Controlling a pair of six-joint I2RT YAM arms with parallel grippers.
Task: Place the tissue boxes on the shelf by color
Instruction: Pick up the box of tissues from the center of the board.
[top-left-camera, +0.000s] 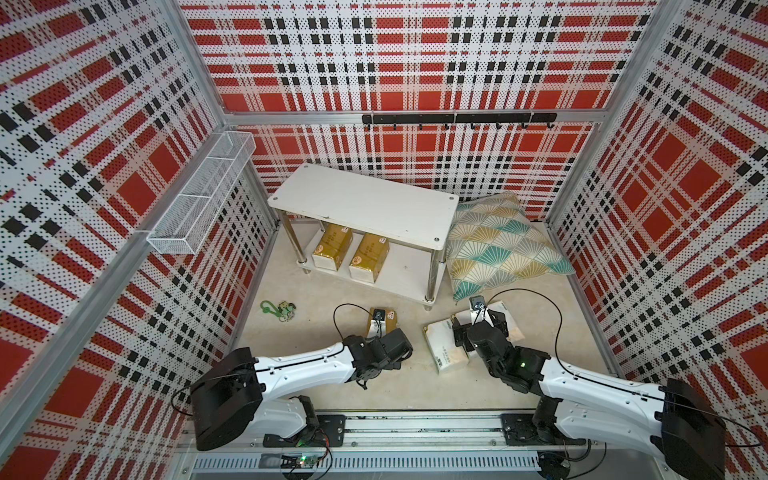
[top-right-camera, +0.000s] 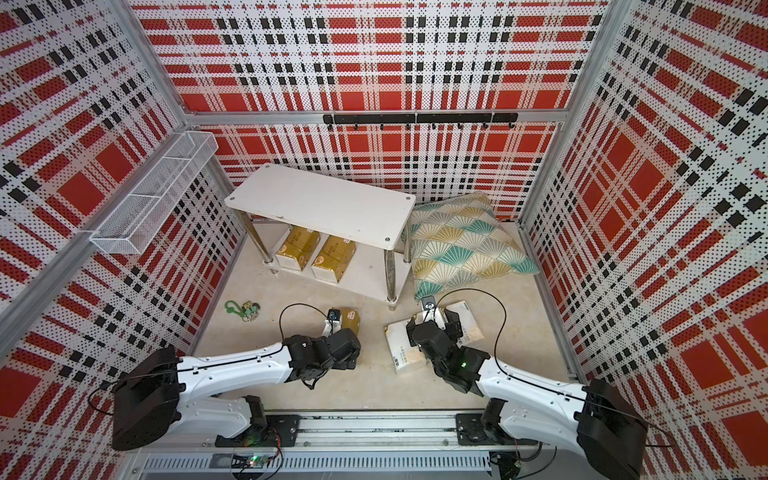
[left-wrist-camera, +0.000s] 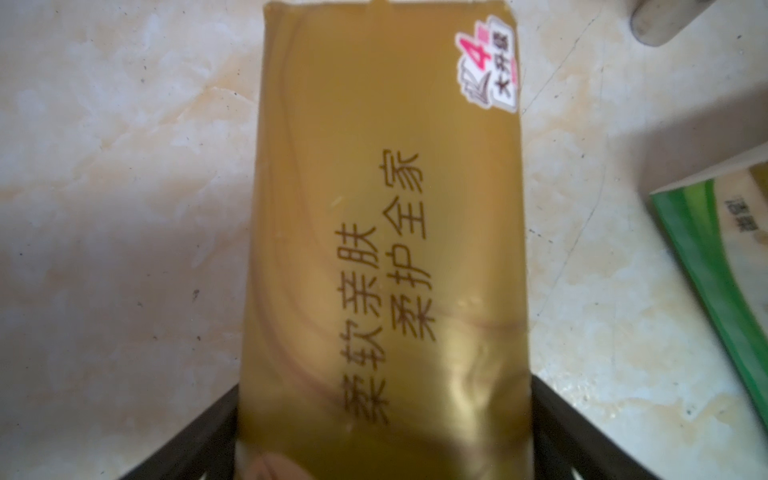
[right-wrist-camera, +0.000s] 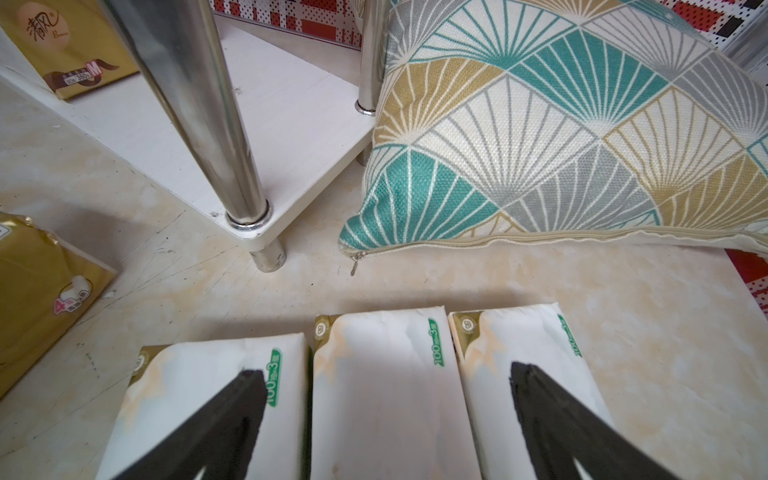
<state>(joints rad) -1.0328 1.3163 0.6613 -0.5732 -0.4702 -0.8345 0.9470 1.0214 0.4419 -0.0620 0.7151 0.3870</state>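
Observation:
Two gold tissue boxes (top-left-camera: 332, 245) (top-left-camera: 370, 257) lie side by side on the lower board of the shelf (top-left-camera: 365, 203). A third gold pack (left-wrist-camera: 382, 187) lies on the floor in front of it. My left gripper (left-wrist-camera: 386, 376) is over its near end, open, one finger on each side. Three white packs with green edging lie side by side to the right (right-wrist-camera: 187, 382) (right-wrist-camera: 382, 345) (right-wrist-camera: 503, 332). Just above them hangs my right gripper (right-wrist-camera: 387, 372), open wide and holding nothing, its fingers over the two outer packs.
A teal-and-gold fan-patterned pillow (top-left-camera: 503, 245) leans beside the shelf's right end. A white wire basket (top-left-camera: 199, 199) hangs on the left wall and a black hook rail (top-left-camera: 457, 119) on the back wall. A green keyring (top-left-camera: 276, 309) lies on the floor at the left.

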